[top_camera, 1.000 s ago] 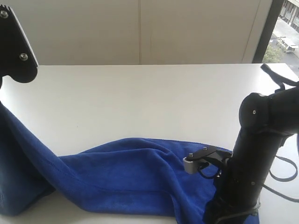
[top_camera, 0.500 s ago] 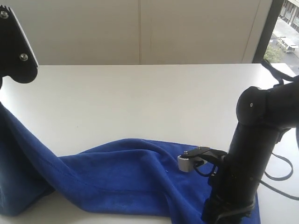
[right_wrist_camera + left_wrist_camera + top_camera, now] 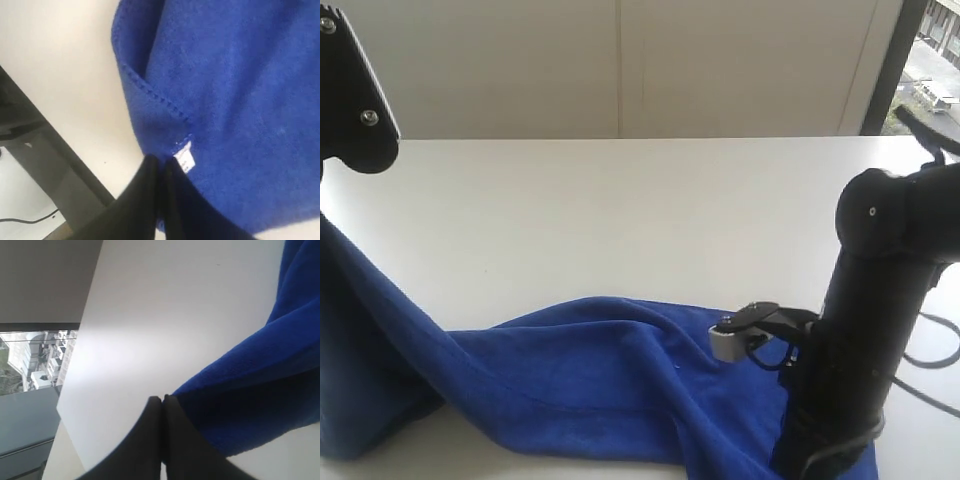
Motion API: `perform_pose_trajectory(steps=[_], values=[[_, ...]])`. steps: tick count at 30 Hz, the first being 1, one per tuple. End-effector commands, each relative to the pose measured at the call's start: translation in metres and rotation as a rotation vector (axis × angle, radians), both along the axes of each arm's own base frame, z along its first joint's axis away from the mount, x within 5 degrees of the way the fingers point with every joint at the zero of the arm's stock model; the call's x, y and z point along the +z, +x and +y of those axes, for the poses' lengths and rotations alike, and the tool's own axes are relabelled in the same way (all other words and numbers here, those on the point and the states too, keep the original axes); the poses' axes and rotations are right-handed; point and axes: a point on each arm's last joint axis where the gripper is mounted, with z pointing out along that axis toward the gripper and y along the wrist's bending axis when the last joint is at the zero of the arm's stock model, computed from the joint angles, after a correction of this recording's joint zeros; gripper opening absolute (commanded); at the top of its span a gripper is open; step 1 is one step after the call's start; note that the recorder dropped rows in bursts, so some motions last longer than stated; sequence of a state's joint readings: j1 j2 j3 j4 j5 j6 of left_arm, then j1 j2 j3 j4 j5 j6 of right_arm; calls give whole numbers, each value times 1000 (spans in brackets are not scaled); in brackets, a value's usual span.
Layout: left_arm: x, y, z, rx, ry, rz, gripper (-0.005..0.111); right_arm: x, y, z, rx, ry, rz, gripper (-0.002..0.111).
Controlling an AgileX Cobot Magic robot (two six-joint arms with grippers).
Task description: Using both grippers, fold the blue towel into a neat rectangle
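Soft bright daylight, faint shadows under the blue towel point(image 3: 600, 370), slight blur

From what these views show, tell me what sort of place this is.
Probably an upper-floor robotics lab: plain white table, window overlooking buildings, black robot arm over a blue towel.

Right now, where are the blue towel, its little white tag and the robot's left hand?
blue towel point(image 3: 590, 370): exterior view, middle of its low, spread-out part.
white tag point(image 3: 184, 156): right wrist view, centre of the tag.
left hand point(image 3: 161, 400): left wrist view, where its closed fingertips meet.
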State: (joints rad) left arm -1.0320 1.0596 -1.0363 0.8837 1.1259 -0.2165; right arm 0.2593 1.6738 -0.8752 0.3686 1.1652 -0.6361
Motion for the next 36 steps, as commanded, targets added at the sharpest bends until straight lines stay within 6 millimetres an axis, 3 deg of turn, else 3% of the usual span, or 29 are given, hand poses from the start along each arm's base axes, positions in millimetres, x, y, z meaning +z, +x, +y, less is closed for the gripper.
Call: perform_pose_trajectory(steps=[1,6,7,8,9,13,16,20,24,29,36], values=[[15,-2,12,54,60,-41,0,43,2,-14,-37,-120,-182,0],[29,-11,26,33,9,-70,0,124,-6,-34,-188,-231,-530,0],[32,-15,32,34,-12,-82,0,157,-19,-42,-260,-230,-665,0],[34,-17,36,34,-27,-88,0,170,-24,-45,-286,-225,-717,0],[37,-22,42,30,-59,-88,0,199,-41,-54,-342,-223,-834,0],[41,-35,56,-3,-130,-65,0,239,-73,-78,-437,-315,-1034,0],[46,-43,70,-5,-183,-90,0,258,-94,-95,-495,-411,-1169,0],[51,-57,89,-41,-238,-106,0,268,-120,-101,-536,-357,-1237,0],[48,-67,93,-75,-320,-48,0,269,-125,-100,-553,-320,-1237,0],[42,-65,88,-76,-298,-24,0,254,-109,-95,-524,-348,-1167,0],[16,-43,71,-20,-62,-51,0,217,-66,-86,-474,-436,-1036,0]])
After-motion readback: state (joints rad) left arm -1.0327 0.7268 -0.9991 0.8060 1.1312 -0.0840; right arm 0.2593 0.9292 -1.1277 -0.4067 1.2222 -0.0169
